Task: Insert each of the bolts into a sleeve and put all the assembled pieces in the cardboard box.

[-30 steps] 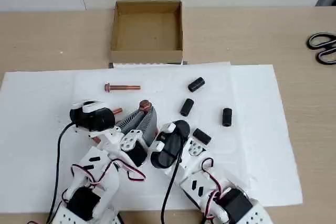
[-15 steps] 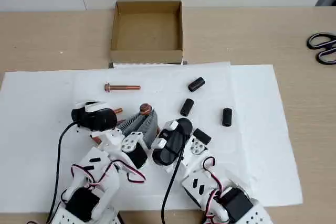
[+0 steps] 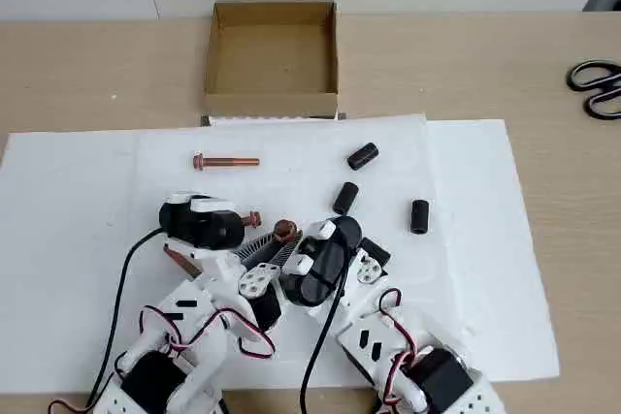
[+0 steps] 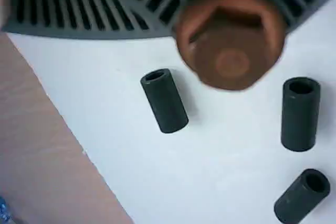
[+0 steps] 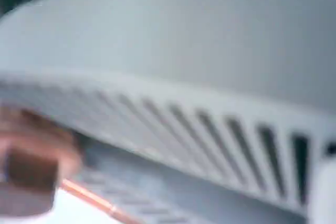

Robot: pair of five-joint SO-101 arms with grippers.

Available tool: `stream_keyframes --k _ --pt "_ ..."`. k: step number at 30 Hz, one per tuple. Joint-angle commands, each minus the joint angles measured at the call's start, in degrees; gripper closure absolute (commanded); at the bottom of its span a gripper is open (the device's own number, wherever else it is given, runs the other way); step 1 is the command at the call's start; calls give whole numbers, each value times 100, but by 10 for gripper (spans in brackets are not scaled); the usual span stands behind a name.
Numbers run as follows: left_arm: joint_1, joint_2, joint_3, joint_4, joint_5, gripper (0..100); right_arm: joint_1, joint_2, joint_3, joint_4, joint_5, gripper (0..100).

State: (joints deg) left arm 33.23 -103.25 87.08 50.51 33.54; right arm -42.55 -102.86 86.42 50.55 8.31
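My left gripper (image 3: 281, 236) is shut on a copper bolt (image 3: 284, 230), head up, over the white paper. In the left wrist view the bolt's head (image 4: 231, 51) sits between the ribbed fingers (image 4: 94, 3). Three black sleeves (image 4: 164, 100) (image 4: 300, 114) (image 4: 302, 196) lie beyond it. The same sleeves (image 3: 362, 155) (image 3: 344, 198) (image 3: 419, 215) lie apart on the paper. The right arm's wrist (image 3: 322, 257) is close beside the held bolt, and its fingers are hidden. The right wrist view has the left ribbed finger (image 5: 184, 129) and the bolt head (image 5: 29, 177) very near. The cardboard box (image 3: 272, 102) stands empty at the back.
A loose bolt (image 3: 225, 161) lies on the paper (image 3: 78, 201) left of the sleeves. More copper bolt ends (image 3: 251, 218) (image 3: 180, 260) peek from under the left arm. Scissors (image 3: 597, 87) lie at the table's far right.
My left arm has swung right and toward the near edge, carrying the bolt closer to the right arm's wrist. The right arm shifted only slightly.
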Motion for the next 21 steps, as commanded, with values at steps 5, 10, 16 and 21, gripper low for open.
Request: stream_keyframes --k 5,10,16,21 --pt "316 -44 -233 774 -255 994 101 -92 -545 -136 308 996" --pt "343 -44 -233 835 -264 994 101 -92 -545 -163 308 996" --pt "343 -44 40 809 -633 993 101 -84 -510 -374 316 996" --pt "325 -44 57 809 -659 983 101 -84 -510 -374 316 996"
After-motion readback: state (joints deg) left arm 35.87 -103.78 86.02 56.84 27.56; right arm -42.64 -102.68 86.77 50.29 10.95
